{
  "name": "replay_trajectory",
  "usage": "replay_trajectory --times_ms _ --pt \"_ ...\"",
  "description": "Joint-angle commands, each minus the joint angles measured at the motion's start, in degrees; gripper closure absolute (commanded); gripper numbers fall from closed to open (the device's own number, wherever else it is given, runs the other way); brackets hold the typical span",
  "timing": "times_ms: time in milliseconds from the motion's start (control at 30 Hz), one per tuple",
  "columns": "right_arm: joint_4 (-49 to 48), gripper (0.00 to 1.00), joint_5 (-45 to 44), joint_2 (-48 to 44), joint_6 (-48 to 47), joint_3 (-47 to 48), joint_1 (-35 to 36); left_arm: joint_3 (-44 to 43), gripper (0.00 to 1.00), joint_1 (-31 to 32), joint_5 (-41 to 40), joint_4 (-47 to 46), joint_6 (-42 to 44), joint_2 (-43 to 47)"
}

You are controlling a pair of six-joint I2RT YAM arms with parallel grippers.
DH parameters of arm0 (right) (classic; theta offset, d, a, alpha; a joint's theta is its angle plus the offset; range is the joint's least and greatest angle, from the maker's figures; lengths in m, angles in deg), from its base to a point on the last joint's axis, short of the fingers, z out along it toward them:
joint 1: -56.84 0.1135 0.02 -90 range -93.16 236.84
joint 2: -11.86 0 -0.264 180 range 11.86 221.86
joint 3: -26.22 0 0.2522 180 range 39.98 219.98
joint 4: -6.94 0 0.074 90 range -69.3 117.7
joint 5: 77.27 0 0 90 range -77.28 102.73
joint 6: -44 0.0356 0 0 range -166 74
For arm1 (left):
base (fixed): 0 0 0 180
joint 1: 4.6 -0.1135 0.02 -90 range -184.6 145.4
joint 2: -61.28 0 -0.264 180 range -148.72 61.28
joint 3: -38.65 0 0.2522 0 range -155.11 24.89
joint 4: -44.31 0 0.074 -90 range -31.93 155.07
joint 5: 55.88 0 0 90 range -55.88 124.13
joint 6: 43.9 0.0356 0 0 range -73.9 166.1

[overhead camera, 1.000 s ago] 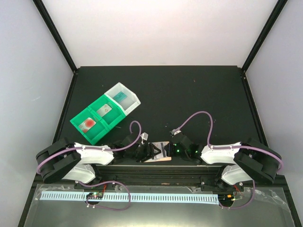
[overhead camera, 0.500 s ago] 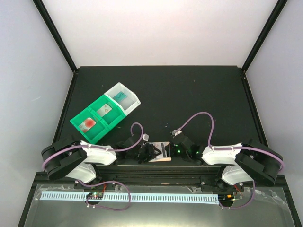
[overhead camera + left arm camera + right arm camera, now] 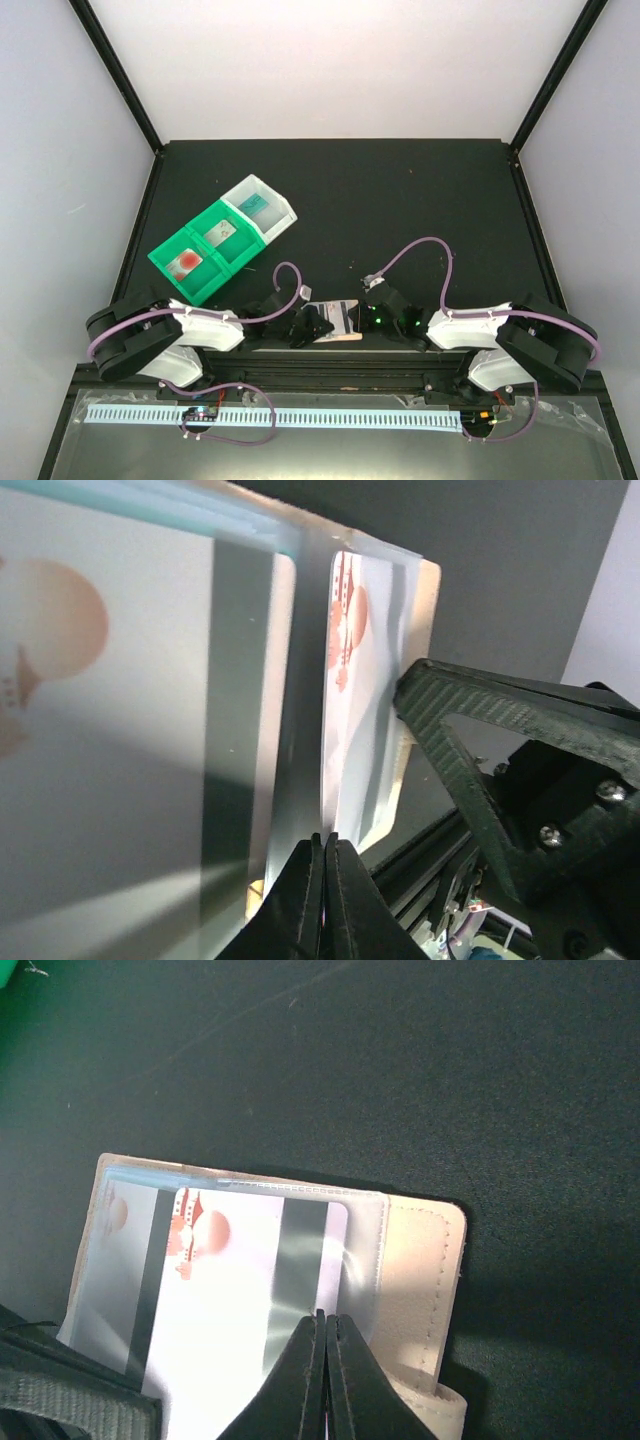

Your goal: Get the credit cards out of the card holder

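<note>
At the lower middle of the top view, just ahead of the arm bases, the card holder (image 3: 343,318) sits between the two grippers; whether it rests on the black table (image 3: 420,210) or is lifted off it I cannot tell. The left gripper (image 3: 322,880) has its fingers pressed together at the lower edge of the holder's pale panels. Whether a card or only the clear sleeve lies between them I cannot tell. The right gripper (image 3: 322,1345) has its fingers shut and resting on top of the holder, inside its right edge, over the striped end of a white card (image 3: 240,1290) with red marks that lies under a clear sleeve. That card is likely light, stiff and slick, so a nip on a bare edge and a straight pull along the pocket should serve. The holder looks soft and floppy and will want pinning by its stitched peach rim. Farther off, toward the upper left, a green bin (image 3: 205,290) holds a red-blotched card (image 3: 186,262) and a pale card (image 3: 220,232), and a white bin (image 3: 283,215) touching it holds a teal card (image 3: 253,203).
</note>
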Motion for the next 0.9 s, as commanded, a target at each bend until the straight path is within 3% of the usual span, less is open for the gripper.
replay_trajectory --times_ms 0,867 --pt "6.9 0.99 -1.0 1.1 -0.1 -1.9 0.1 0.3 0.99 0.3 -3.2 0.7 0.6 1.7" --pt "10.1 0.99 -2.8 1.7 -1.6 1.0 0.1 5.4 0.98 0.2 -11.0 12.2 3.9 18.1"
